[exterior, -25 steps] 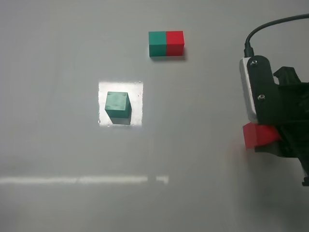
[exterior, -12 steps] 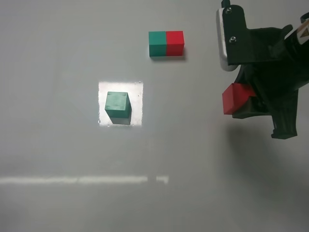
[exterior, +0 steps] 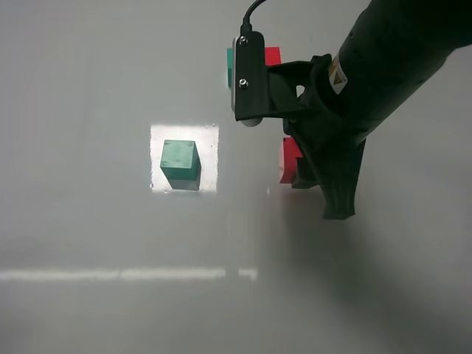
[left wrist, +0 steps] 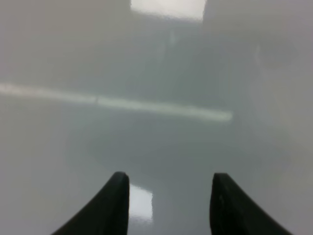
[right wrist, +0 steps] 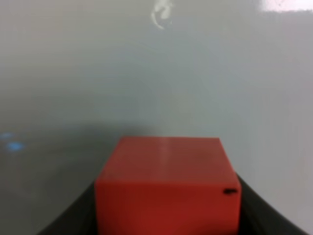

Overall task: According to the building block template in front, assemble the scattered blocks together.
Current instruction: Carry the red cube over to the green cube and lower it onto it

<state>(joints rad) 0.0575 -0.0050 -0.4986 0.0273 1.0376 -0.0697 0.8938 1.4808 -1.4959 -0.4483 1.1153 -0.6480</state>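
Observation:
The scattered teal-green cube sits on the table in a bright patch of light, left of centre. My right gripper is shut on the scattered red cube and holds it above the table, well to the right of the green cube and apart from it. The red cube fills the right wrist view between the jaws. The green-red template bar lies at the back, mostly hidden behind the right arm. My left gripper is open and empty over bare table; it is out of the exterior view.
The right arm reaches in from the upper right and covers the back right of the table. A bright strip of light crosses the near part of the table.
My right gripper has carried the red cube leftward from the right edge to just right of centre. The arm now covers most of the template bar. The green cube has not moved.

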